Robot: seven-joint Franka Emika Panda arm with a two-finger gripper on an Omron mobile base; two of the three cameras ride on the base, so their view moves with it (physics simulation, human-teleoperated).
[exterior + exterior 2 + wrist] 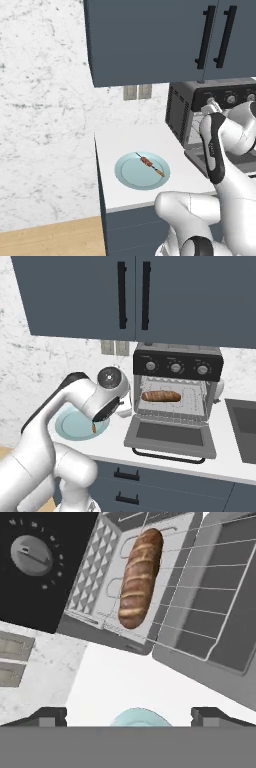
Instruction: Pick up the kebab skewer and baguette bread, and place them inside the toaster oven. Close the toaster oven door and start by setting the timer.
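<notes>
Baguette bread (pixel 161 396) lies on the toaster oven (pixel 177 387) rack, door down — gripper (pixel 129 716) spread and empty; next, reach the kebab skewer (pixel 150 164) on the teal plate (pixel 130 175)

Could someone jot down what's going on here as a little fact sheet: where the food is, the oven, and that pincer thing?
bread: baguette lying on the rack inside the toaster oven
skewer: kebab skewer on the light blue plate, left of the oven
oven door: door dropped open, flat over the counter
pincer: pincer open, holding nothing
left to do: skewer in, door shut, timer set
</notes>
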